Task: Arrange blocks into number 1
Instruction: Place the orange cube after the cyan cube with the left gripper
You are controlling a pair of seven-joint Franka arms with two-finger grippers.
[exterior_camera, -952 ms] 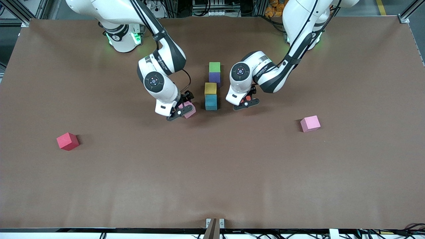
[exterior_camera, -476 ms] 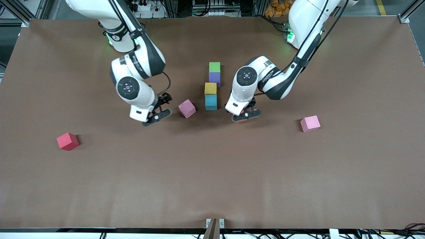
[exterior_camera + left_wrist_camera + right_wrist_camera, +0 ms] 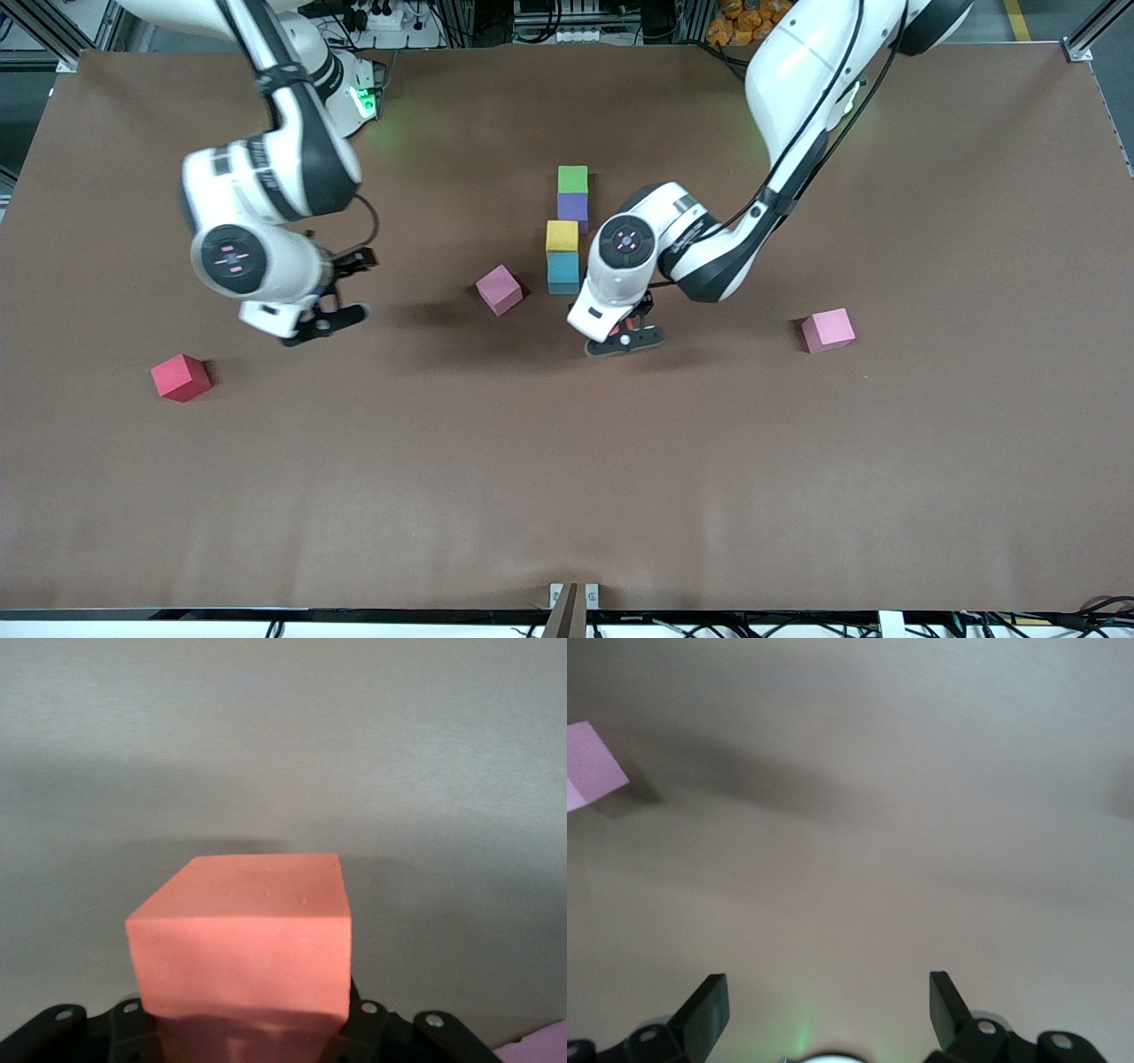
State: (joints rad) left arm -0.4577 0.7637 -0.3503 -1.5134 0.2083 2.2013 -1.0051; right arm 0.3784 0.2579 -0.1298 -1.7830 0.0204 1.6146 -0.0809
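Fingers of the left gripper (image 3: 625, 341) are clamped on a small matte orange cube (image 3: 244, 939), held over bare brown worktop (image 3: 567, 461) just near of the block column. Right gripper (image 3: 323, 310) hangs spread wide and empty, moving up and away.

Column, far to near: green cube (image 3: 573, 179), purple cube (image 3: 573, 207), yellow cube (image 3: 562, 237), light blue cube (image 3: 563, 271); the first pair sits slightly offset.

Risk: setting orange down could nudge light blue. Magenta cube (image 3: 499, 289) lies beside the column; pink cube (image 3: 828, 330) and red cube (image 3: 181, 377) lie well apart.

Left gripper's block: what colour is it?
Orange block, clearest in the left wrist view.
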